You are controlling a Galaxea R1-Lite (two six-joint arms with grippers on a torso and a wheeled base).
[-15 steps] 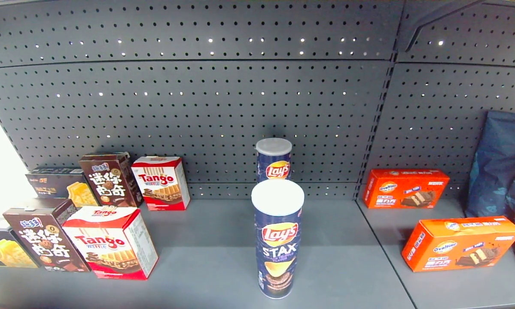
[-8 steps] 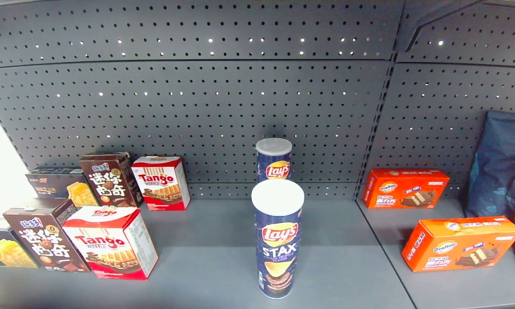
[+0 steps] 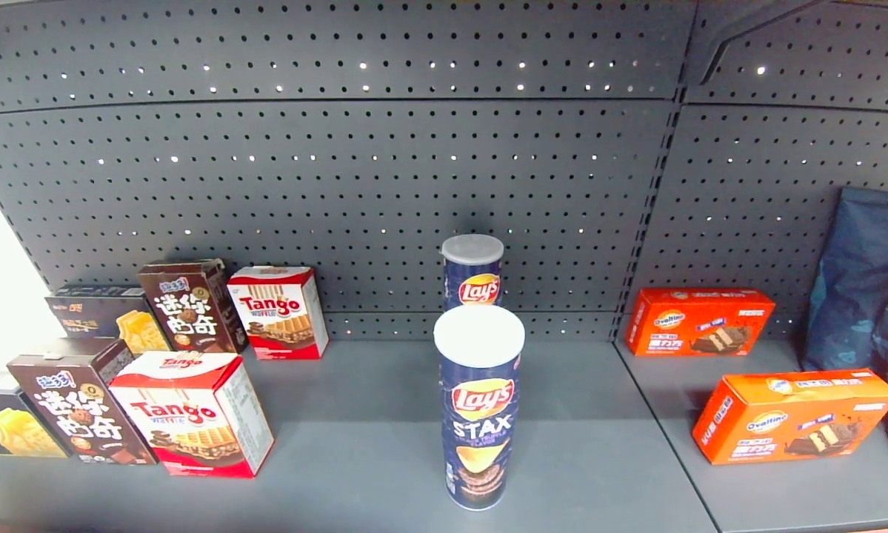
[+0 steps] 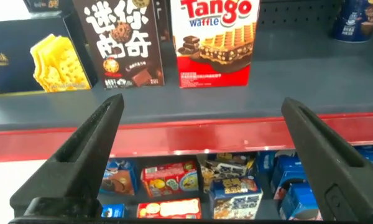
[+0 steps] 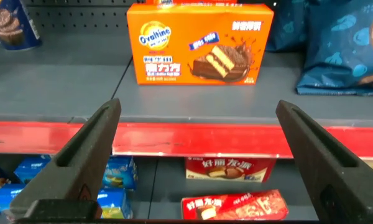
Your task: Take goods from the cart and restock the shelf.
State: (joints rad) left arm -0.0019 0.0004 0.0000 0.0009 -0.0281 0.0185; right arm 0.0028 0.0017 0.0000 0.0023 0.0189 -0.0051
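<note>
On the grey shelf (image 3: 369,414) two blue chip cans stand upright, one at the front (image 3: 479,407) and one behind it (image 3: 472,270). At the shelf's left are red wafer boxes (image 3: 195,413) and brown cookie boxes (image 3: 77,411); orange boxes (image 3: 792,416) are at its right. My left gripper (image 4: 202,102) is open and empty, just in front of the shelf's red edge (image 4: 193,137), facing a wafer box (image 4: 214,40). My right gripper (image 5: 198,104) is open and empty too, facing an orange box (image 5: 199,43).
Dark blue bags (image 3: 866,281) lean at the far right. A perforated back panel (image 3: 340,185) closes the shelf. Free shelf room lies on both sides of the cans. Below the red edge, a lower shelf holds several small boxes (image 4: 199,186) and red boxes (image 5: 230,168).
The whole head picture has shifted slightly upward, so the camera moved. Nothing on the shelf has moved.
</note>
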